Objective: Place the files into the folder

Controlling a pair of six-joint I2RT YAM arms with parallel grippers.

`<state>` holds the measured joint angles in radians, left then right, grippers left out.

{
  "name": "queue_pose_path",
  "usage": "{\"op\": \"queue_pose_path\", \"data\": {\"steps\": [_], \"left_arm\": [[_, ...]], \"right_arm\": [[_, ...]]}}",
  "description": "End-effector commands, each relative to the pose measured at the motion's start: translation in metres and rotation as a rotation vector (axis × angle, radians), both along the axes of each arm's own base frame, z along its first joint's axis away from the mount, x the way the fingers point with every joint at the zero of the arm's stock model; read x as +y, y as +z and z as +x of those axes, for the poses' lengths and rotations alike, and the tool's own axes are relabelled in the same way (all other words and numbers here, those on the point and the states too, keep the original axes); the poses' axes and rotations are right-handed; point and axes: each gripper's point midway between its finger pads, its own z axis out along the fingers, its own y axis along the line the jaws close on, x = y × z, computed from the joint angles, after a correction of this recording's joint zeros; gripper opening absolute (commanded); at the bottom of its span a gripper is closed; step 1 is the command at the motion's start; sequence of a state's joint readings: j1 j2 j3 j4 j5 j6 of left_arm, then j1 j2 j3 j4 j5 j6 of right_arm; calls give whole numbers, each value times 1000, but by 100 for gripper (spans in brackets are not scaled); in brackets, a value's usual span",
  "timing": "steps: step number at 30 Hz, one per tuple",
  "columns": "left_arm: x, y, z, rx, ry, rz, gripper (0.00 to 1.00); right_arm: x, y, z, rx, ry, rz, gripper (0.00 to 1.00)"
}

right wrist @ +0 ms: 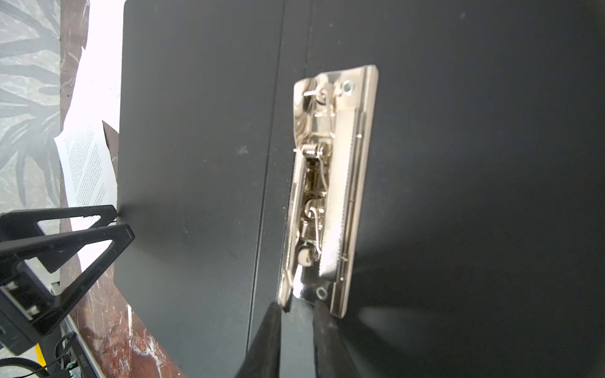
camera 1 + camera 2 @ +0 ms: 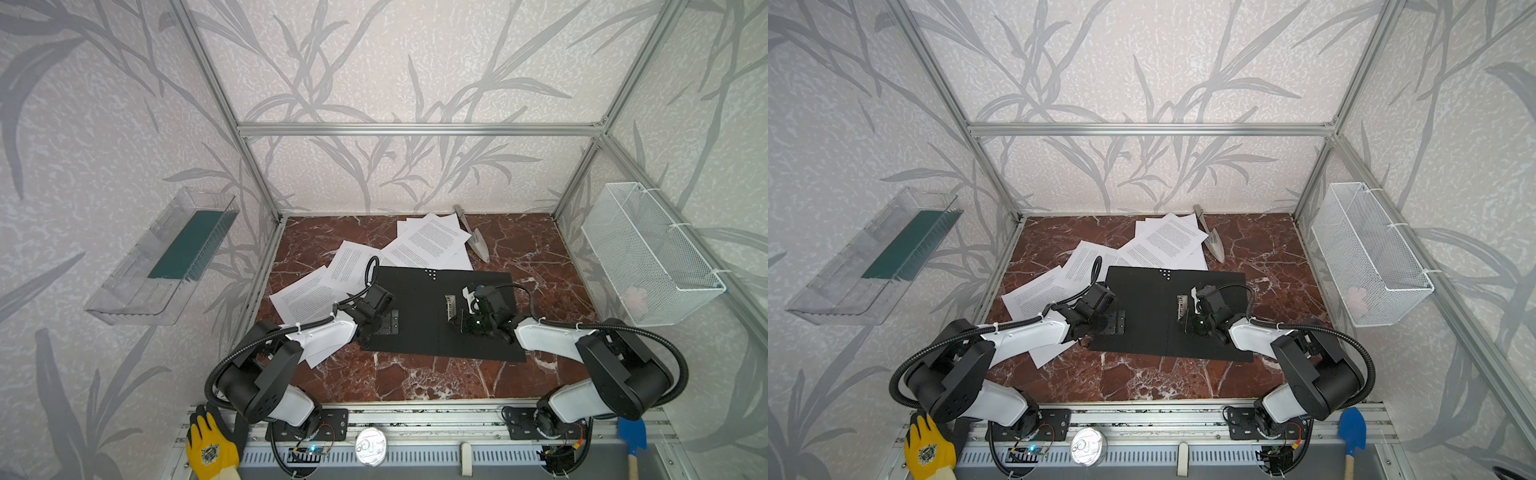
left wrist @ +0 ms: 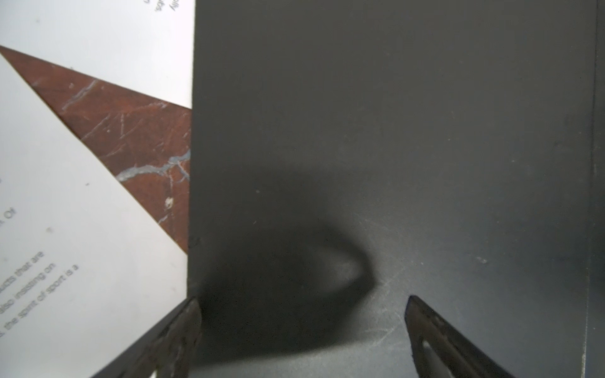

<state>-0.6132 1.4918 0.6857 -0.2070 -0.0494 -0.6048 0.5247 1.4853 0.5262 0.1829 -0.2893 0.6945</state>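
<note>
The black folder [image 2: 419, 291] [image 2: 1142, 291] lies open and flat in the middle of the marble table. Its metal clip [image 1: 330, 183] [image 2: 450, 305] runs beside the spine. My right gripper [image 1: 298, 304] [image 2: 455, 320] has its jaws drawn close, and the tips pinch the near end of the clip. My left gripper [image 3: 302, 299] [image 2: 384, 324] stands wide open, low over the folder's left edge [image 3: 360, 131], with nothing between its fingers. The files [image 2: 428, 241] [image 2: 1167, 241] are white printed sheets scattered behind and to the left of the folder. One sheet [image 2: 307, 295] lies partly under the left arm.
A metal trowel [image 2: 476, 241] lies at the back beside the sheets. A white wire basket [image 2: 652, 253] hangs on the right wall. A clear tray [image 2: 166, 257] holding a green pad hangs on the left wall. A yellow glove [image 2: 210, 449], a round tin [image 2: 370, 446] and a blue spade [image 2: 631, 436] sit along the front rail.
</note>
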Motion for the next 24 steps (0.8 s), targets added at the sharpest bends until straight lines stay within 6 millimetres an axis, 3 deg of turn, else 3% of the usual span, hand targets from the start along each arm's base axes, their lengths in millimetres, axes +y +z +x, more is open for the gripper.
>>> {"op": "queue_pose_path", "data": {"steps": [1,10,17,24], "left_arm": [[13,-29,-34,166,-4,42,97],[13,-30,-34,167,-4,46,97],[18,-32,-33,172,8,73,97],[22,-33,-33,172,19,98,97]], "right_arm": [[5,7,9,-22,-6,10,20],[7,4,17,-18,-20,26,13],[-3,4,15,-23,-33,-28,4],[-15,-19,7,1,-36,-98,0]]}}
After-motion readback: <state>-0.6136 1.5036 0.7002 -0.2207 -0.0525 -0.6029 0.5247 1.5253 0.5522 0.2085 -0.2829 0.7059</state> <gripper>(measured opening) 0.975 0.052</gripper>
